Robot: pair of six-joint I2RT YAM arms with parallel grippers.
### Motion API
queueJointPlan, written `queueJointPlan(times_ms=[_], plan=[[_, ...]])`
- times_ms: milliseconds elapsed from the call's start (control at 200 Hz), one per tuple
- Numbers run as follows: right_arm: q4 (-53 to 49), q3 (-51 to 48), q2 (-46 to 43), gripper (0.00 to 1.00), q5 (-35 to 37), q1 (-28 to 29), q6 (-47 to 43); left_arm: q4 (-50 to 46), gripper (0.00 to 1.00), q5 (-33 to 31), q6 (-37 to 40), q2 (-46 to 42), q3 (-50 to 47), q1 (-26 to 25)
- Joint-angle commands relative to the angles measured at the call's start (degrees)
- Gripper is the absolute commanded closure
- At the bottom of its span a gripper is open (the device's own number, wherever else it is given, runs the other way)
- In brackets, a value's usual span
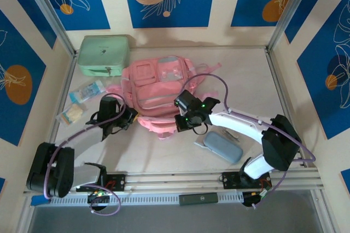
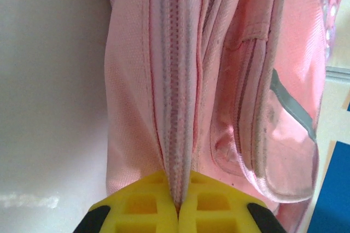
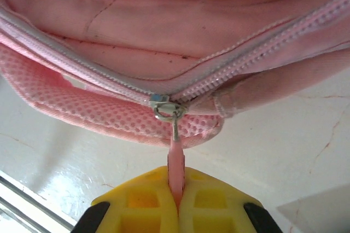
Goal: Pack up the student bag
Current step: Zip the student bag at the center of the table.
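The pink student bag (image 1: pixel 158 88) lies flat mid-table, front pockets up. My left gripper (image 1: pixel 127 117) is at the bag's near left edge, shut on a fold of its zip band (image 2: pixel 176 107), which runs up from between the yellow pads (image 2: pixel 139 205). My right gripper (image 1: pixel 183 122) is at the near right edge of the student bag (image 3: pixel 164 30), shut on the pink zip pull (image 3: pixel 176 162) that hangs from the metal slider (image 3: pixel 164 104). The zip is parted to the left of the slider.
A mint green zip case (image 1: pixel 104 55) stands at the back left. Two small packets (image 1: pixel 87 91) (image 1: pixel 71 114) lie left of the bag. A grey-blue pencil case (image 1: pixel 221 145) lies near the right arm. Metal frame posts rise at the table's back corners.
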Motion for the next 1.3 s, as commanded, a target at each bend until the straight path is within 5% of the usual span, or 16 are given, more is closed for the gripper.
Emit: queueJointPlan(times_ms=[0, 85, 165, 250, 375, 495, 665, 905, 1296], plan=[[-1.89, 3.23, 0.59, 1.00, -1.07, 5.05, -1.45, 1.52, 1.00, 0.71, 5.87, 2.09, 4.39, 2.20], [1.33, 5.31, 3.46, 1.00, -4.08, 7.04, 0.89, 0.29, 0.98, -0.76, 8.16, 3.38, 6.87, 2.27], [3.73, 5.96, 5.47, 1.00, -5.79, 6.63, 2.92, -0.78, 0.73, 1.83, 9.75, 4.04, 8.62, 2.49], [5.17, 5.59, 5.90, 1.00, -4.63, 6.56, 3.40, -5.95, 0.59, -0.58, 10.47, 0.76, 7.67, 2.42], [6.06, 5.04, 6.43, 1.00, -3.62, 7.60, 3.01, -6.92, 0.41, -2.91, 4.26, -8.04, -0.26, 2.15], [6.19, 6.52, 8.18, 1.00, -3.81, 8.82, 2.78, -9.62, 0.32, -9.18, -6.68, -18.34, -6.02, -4.39], [6.16, 8.01, 10.32, 1.00, -3.73, 9.57, 2.04, -12.90, 0.30, -17.77, -17.16, -27.56, -7.75, -12.68], [6.59, 9.85, 12.68, 1.00, -3.37, 11.66, 0.86, -7.70, 0.30, -25.70, -27.42, -19.74, -5.58, -24.12], [4.20, 10.39, 12.82, 1.00, -0.48, 12.40, -1.14, -8.51, 0.68, -31.62, -26.18, -10.07, -2.64, -25.62]])
